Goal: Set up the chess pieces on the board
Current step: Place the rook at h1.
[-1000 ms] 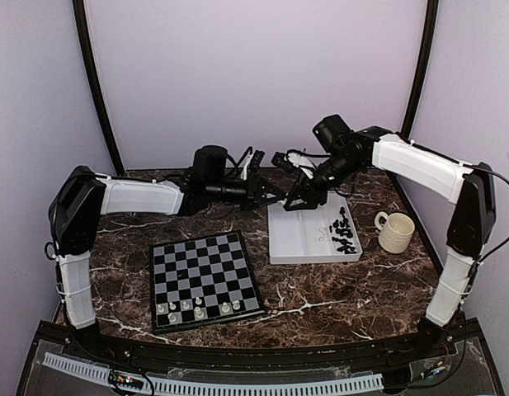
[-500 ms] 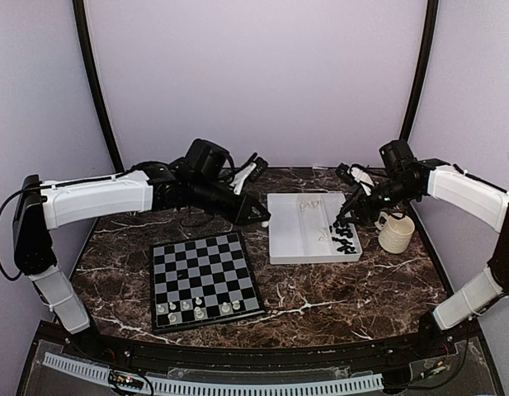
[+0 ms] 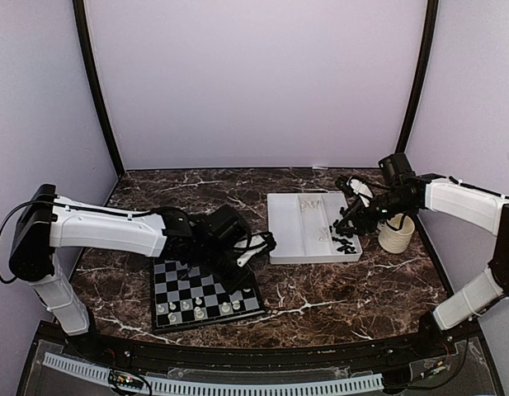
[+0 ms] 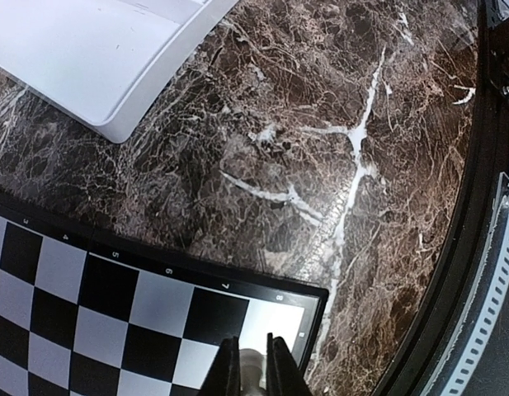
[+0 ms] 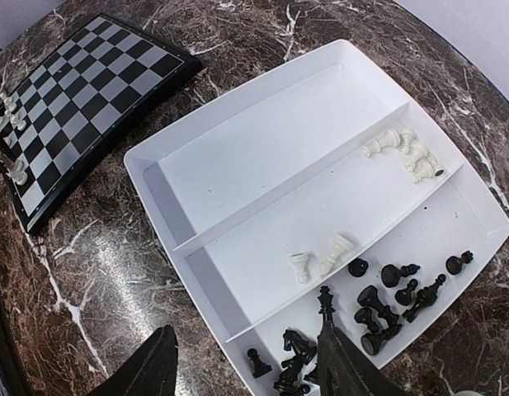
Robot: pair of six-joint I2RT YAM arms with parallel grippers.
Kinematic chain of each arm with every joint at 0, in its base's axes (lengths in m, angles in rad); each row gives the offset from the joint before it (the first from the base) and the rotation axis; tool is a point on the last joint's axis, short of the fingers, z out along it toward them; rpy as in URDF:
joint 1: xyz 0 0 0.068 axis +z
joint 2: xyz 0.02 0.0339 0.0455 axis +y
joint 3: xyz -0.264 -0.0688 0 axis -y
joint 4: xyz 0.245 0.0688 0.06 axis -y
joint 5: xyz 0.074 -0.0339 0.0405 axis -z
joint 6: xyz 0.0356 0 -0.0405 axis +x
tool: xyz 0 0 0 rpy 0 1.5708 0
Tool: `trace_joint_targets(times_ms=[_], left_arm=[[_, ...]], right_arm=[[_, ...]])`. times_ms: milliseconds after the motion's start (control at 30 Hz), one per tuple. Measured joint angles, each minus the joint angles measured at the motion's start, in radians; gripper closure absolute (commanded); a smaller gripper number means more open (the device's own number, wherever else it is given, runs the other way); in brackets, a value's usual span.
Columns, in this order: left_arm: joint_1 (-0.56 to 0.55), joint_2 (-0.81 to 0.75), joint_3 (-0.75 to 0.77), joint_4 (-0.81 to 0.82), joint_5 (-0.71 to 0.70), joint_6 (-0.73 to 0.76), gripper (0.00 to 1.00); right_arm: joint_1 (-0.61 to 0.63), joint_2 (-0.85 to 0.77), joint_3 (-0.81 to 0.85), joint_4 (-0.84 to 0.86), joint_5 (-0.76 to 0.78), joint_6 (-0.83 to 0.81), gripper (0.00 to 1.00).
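Top external view: the left gripper (image 3: 251, 257) hangs over the right side of the board (image 3: 188, 285), with a row of white pieces (image 3: 196, 308) on the board's near rank, nearer the arm bases than the gripper. How far it is open cannot be told from here. The right gripper (image 3: 349, 221) hovers above the right part of the white tray (image 3: 291, 247). Black pieces (image 3: 345, 241) lie just beneath it and a cream mug (image 3: 396, 233) stands just to its right.

Left wrist view: the left gripper (image 4: 252, 345) is nearly closed, its two dark fingers (image 4: 229, 367) pinching a single white piece (image 4: 252, 363). Directly below lies the light corner square of the board (image 4: 97, 289). Beyond the gripper the marble table (image 4: 320, 165) stretches to a corner of the tray (image 4: 97, 58), well ahead and to the left.

Right wrist view: the right gripper (image 5: 244, 334) is spread wide and grips nothing. Between its fingers (image 5: 151, 371) lies the tray's (image 5: 238, 157) nearest compartment, where the black pieces (image 5: 386, 301) are strewn. One tall black piece (image 5: 324, 300) stands at the tip of the right-hand finger; whether they touch cannot be told. More white pieces (image 5: 402, 148) lie in the compartment beyond. The board (image 5: 89, 74) sits far ahead on the left.
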Motion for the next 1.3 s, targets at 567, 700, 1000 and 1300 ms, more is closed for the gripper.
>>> trace_joint_targets(times_ms=[567, 700, 1000, 1300], left_arm=[[-0.063, 0.112, 0.012, 0.003, -0.01, 0.011, 0.99], [-0.071, 0.115, 0.012, 0.003, -0.011, 0.004, 0.94], [-0.073, 0.12, 0.012, 0.004, -0.027, -0.006, 0.87], [-0.074, 0.128, 0.013, 0.01, -0.04, -0.008, 0.86]], right_arm=[[0.0, -0.003, -0.014, 0.011, 0.005, -0.007, 0.41], [0.0, -0.003, -0.014, 0.01, 0.002, -0.007, 0.41], [0.0, -0.003, -0.014, 0.01, -0.005, -0.01, 0.41], [0.0, -0.003, -0.014, 0.01, -0.009, -0.011, 0.41]])
